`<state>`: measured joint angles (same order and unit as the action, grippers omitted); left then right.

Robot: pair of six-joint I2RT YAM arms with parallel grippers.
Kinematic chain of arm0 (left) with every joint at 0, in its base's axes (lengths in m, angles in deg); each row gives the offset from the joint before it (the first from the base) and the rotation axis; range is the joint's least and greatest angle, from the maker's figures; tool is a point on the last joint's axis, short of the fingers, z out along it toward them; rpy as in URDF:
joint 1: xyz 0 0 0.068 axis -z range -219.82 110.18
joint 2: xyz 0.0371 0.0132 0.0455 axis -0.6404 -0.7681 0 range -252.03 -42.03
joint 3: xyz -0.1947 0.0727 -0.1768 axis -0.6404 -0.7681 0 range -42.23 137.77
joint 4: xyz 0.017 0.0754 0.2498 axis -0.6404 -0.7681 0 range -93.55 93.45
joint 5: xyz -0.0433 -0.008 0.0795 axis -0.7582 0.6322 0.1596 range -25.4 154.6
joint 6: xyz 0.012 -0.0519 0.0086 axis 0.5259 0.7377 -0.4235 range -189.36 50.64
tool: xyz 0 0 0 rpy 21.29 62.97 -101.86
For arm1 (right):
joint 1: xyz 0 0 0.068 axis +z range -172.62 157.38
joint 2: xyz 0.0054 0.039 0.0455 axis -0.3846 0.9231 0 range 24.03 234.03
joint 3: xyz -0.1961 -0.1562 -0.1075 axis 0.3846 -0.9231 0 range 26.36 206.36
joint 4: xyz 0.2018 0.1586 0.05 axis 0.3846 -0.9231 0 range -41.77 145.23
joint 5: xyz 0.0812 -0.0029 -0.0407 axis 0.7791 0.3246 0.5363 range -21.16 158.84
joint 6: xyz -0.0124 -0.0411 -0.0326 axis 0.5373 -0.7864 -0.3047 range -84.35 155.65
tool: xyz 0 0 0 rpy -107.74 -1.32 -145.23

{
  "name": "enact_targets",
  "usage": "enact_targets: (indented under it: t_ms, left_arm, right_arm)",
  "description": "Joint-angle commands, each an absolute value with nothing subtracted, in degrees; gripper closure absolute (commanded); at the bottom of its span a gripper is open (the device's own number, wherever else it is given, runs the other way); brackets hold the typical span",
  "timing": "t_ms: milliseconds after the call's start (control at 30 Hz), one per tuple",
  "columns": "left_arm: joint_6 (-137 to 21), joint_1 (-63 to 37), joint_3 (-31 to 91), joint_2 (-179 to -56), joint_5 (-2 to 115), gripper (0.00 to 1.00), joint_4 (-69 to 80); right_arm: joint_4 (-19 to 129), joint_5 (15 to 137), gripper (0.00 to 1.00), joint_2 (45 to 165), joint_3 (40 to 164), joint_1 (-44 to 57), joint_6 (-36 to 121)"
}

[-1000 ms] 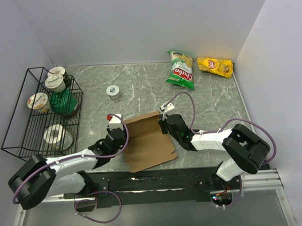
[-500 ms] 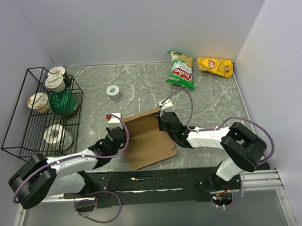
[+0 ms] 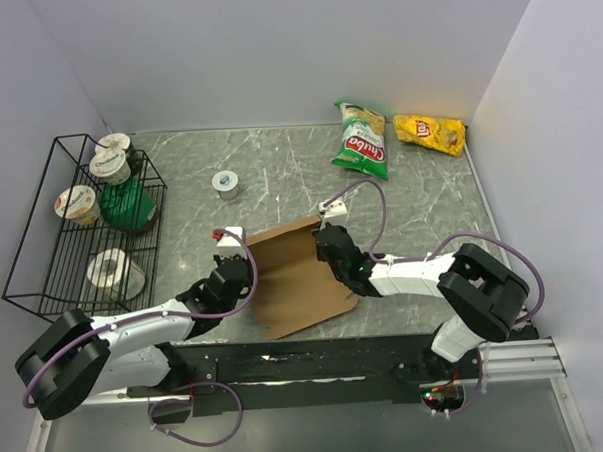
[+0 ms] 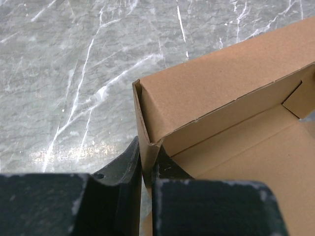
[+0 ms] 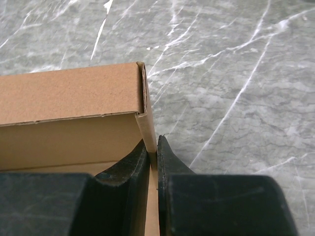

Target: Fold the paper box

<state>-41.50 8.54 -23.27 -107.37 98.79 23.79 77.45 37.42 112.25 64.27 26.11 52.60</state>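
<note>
Paper box (image 3: 296,278) pictured near-centre on tabletop (image 3: 279,177), held between both arms. Left wall clenched by left end effector (image 4: 146,164), right wall by right end effector (image 5: 153,150). Raised far wall spans between grips; arms equally near.

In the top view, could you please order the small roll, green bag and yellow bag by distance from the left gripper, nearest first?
From the left gripper:
1. small roll, just beyond it.
2. green bag, far centre-right.
3. yellow bag, far right corner.
</note>
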Motion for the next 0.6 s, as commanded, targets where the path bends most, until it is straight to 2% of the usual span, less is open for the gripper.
enact_targets:
  t_ms: [0, 300, 433, 567]
  left_arm:
    - [-41.76, 8.34, -22.72, -105.75, 101.34, 0.99, 25.16]
    - [-43.95, 8.34, -21.67, -106.81, 99.49, 0.99, 25.34]
    - [-44.22, 8.34, -20.7, -107.6, 97.3, 0.99, 24.82]
    - [-41.94, 8.26, -15.98, -110.23, 95.89, 0.91, 18.5]
  right_arm:
    - [77.2, 22.52, 1.0, 113.15, 62.93, 24.14, 52.0]
    - [82.29, 21.11, 1.0, 113.32, 60.12, 24.14, 47.96]
    - [85.02, 26.9, 1.0, 112.8, 58.97, 24.23, 46.38]
    - [80.48, 33.59, 1.0, 113.06, 61.25, 24.14, 45.58]
